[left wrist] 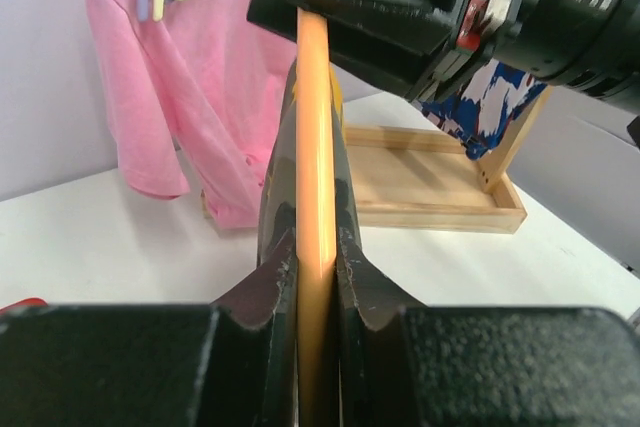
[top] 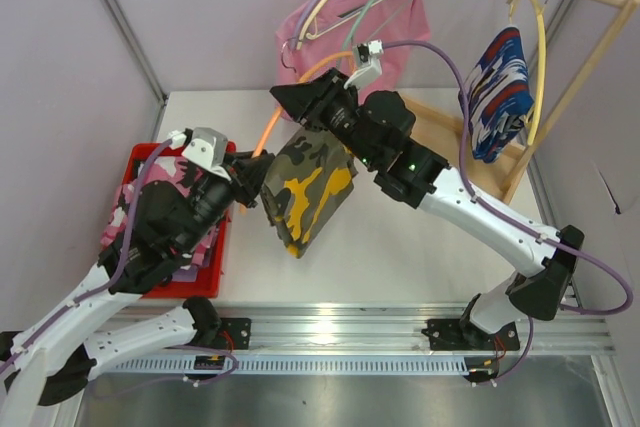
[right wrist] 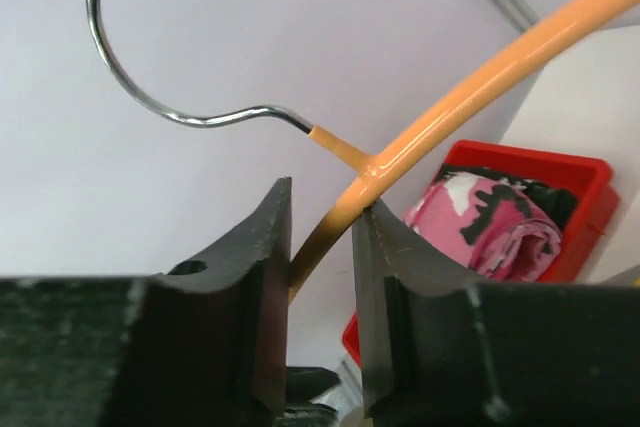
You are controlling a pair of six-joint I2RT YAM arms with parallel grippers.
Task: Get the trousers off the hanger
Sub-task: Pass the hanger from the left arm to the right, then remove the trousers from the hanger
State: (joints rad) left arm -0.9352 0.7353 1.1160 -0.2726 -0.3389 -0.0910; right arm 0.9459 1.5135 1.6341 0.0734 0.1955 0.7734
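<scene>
We judge the job partly done. A pink pair (right wrist: 480,227) lies in the red bin (right wrist: 520,162) at the table's left edge, which we take as work still to do. The olive trousers (top: 310,192) are the pair in hand. They are draped over the orange hanger (left wrist: 313,147), which is off the rack (top: 440,132) and held in the air over the middle of the table, slightly toward the left edge. The left gripper (left wrist: 315,247) is clamped on the hanger's bar, with cloth hanging down either side of it. The right gripper (right wrist: 322,217) has its jaws apart around the neck just below the hook; the rod touches one finger (right wrist: 385,247), and the gap looks wider than the rod, so we see no firm pinch yet. What remains is hanging the orange hanger, with the olive pair on it, back on the rack. After that comes the pink pair; the blue pair (top: 497,87) is already hung on the rack at the far right corner.
</scene>
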